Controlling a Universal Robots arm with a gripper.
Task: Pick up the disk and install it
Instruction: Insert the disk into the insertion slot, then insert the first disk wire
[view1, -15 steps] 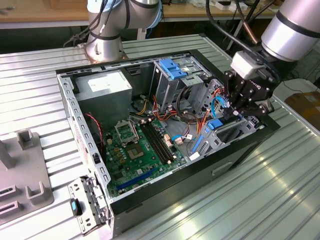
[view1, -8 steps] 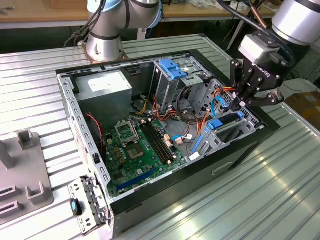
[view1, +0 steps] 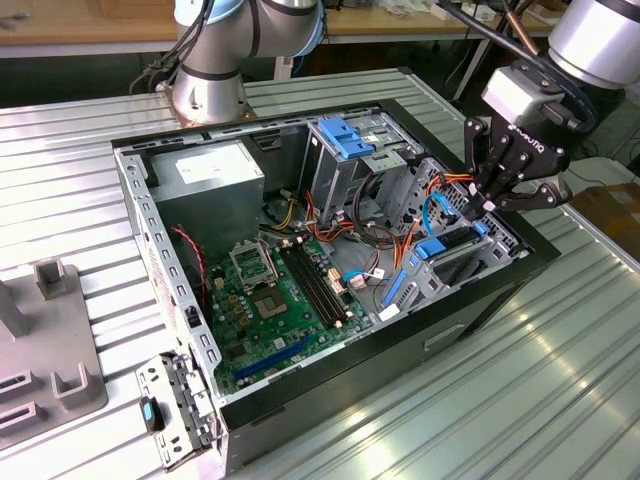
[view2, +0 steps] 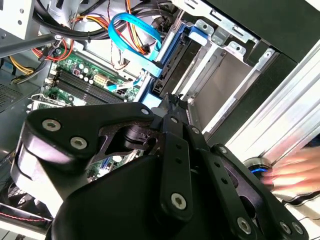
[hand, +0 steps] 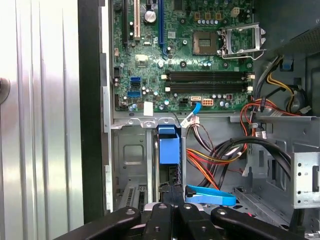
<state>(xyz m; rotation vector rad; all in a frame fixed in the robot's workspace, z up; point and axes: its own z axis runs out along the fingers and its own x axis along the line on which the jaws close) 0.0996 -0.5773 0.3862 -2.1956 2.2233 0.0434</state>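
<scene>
Black metal gripper (hand: 172, 195) of mine sits closest in both wrist views, its fingers (view2: 172, 132) pressed shut together with their tips touching the end of the flat dark metal disk with blue plastic rails (hand: 167, 145), but I cannot tell if they pinch it. That disk stands on its edge in a slot inside the open black computer case (view1: 330, 395), at the exterior view's right, beside the green circuit board (view1: 270, 300).
</scene>
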